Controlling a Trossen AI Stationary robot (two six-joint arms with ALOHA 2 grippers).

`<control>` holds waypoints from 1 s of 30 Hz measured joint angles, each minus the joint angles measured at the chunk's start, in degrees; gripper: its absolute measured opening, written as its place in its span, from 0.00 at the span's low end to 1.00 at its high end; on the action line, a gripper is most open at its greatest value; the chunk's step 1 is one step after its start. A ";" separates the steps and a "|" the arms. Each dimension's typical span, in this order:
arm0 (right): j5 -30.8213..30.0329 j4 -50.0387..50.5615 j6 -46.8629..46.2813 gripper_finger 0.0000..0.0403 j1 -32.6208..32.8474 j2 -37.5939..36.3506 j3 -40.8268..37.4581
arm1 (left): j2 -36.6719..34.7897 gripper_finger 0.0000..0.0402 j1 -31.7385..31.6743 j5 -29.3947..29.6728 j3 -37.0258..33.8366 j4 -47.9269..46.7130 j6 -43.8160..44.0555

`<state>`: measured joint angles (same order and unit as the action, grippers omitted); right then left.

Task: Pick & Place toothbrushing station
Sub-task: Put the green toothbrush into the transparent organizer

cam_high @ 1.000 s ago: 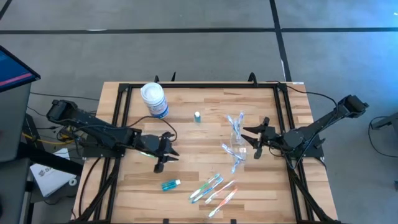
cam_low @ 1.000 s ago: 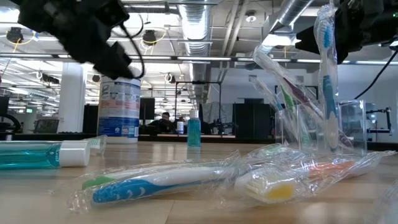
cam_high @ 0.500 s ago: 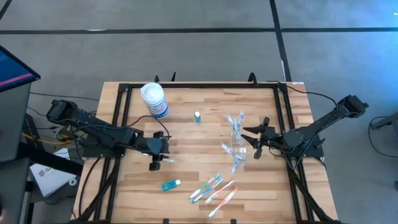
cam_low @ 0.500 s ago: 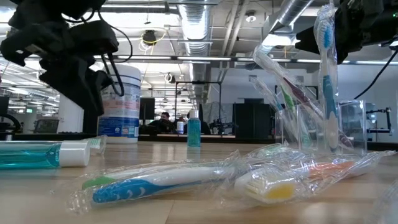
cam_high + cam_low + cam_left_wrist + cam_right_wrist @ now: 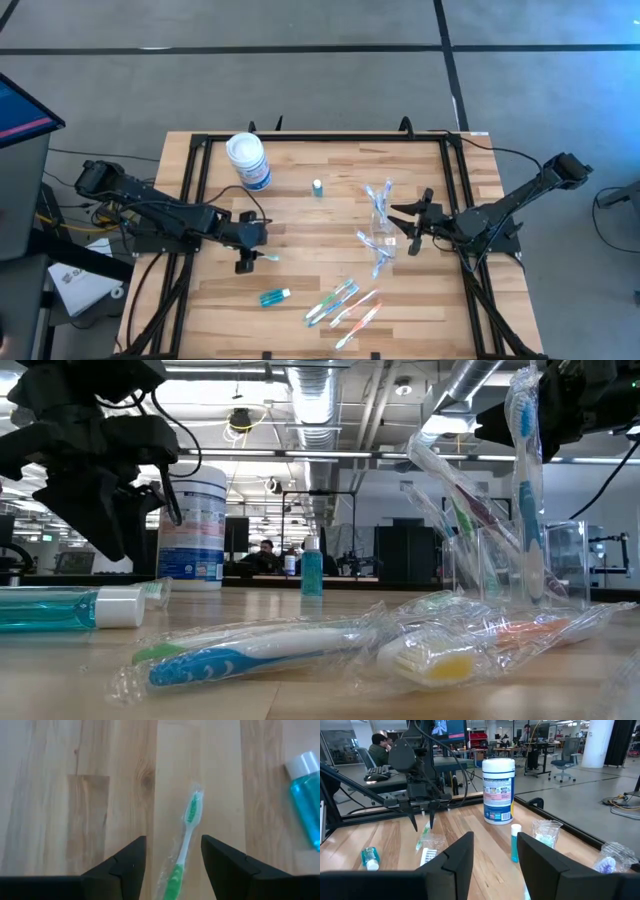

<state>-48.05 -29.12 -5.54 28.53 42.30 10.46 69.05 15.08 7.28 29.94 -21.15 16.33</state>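
White canister [image 5: 498, 790] bears an unreadable blue label.

Overhead looks straight down, low camera skims the table [image 5: 320, 690], wrist cameras look past fingers

On the wooden surface [image 5: 300, 690] lie wrapped toothbrushes — a blue-handled one [image 5: 250, 655] in front, a yellow-headed one [image 5: 440, 660] beside it. A teal tube [image 5: 65, 607] lies at the left edge. Behind stand a white canister [image 5: 195, 530], a small teal bottle [image 5: 312, 570] and a clear cup [image 5: 520, 560] holding upright toothbrushes [image 5: 525, 490] — one dark gripper [image 5: 100, 510] hangs at upper left.
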 joint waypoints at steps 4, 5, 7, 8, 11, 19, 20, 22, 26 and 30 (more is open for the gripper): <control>0.00 0.00 0.00 0.35 0.00 0.00 0.00 | 0.00 0.46 0.01 -0.26 -2.46 0.00 2.61; 0.02 0.00 0.00 0.36 0.00 0.00 0.00 | 0.00 0.46 0.01 -0.32 -3.26 0.06 3.55; 0.02 0.00 0.00 0.35 0.00 0.00 0.00 | 0.01 0.46 0.01 -0.39 -4.67 0.12 4.76; 0.02 0.00 0.00 0.35 0.00 0.00 0.00 | 0.01 0.46 0.01 -0.43 -5.34 0.17 5.36; 0.00 0.00 -0.02 0.34 0.00 0.00 0.00 | 0.01 0.46 0.01 -1.28 -6.61 0.64 6.69; 0.02 0.02 -0.02 0.34 0.00 0.00 0.00 | -0.10 0.46 0.01 -2.40 -7.33 1.41 6.61; 0.02 0.00 -0.02 0.34 0.00 0.00 0.00 | -0.10 0.46 0.01 -2.40 -7.33 1.41 6.57; 0.02 0.01 -0.02 0.34 0.00 0.00 0.00 | -0.10 0.44 0.01 -2.34 -7.35 1.37 6.55; 0.02 0.02 -0.02 0.33 0.00 0.01 0.00 | -0.08 0.37 -0.01 -2.09 -7.40 1.21 6.57; 0.02 0.02 -0.03 0.33 0.00 0.07 0.00 | -0.05 0.24 -0.03 -1.71 -7.44 1.28 6.85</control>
<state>-48.03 -29.10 -5.57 28.53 42.37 10.46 68.99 15.05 5.57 22.50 -19.87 23.18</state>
